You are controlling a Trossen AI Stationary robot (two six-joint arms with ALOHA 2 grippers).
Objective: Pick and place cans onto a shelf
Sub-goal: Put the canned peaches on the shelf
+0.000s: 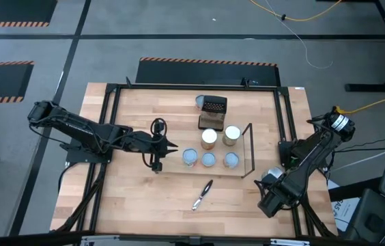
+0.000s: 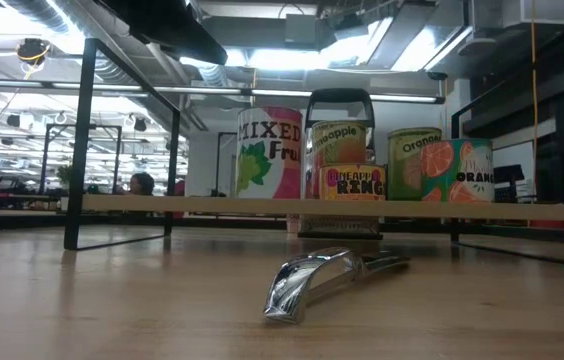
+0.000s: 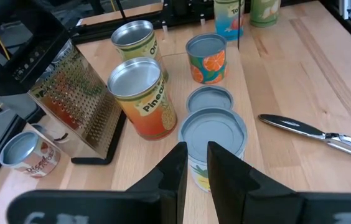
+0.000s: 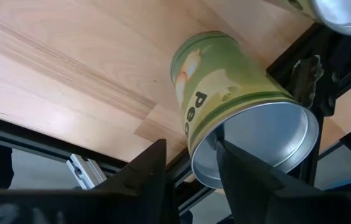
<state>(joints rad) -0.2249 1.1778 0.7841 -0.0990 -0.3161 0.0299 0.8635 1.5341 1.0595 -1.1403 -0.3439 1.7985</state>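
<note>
Left of the shelf (image 1: 250, 147) the left hand (image 1: 157, 164) hovers with fingers slightly apart, empty, near five rigid, smooth-walled cans (image 1: 209, 138) best gripped mid-wall, while right of the shelf the right hand (image 4: 191, 180) straddles a green can (image 4: 238, 99), grip unclear

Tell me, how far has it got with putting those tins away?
Well along, it seems. Five cans appear to stand on the shelf already, fruit labels among them. In hand: the right hand is at a green can near the table's edge, though a firm grip isn't clear. The left hand waits beside the shelf. Left: that green can, another can next to it, plus one can beside the grater.
</note>
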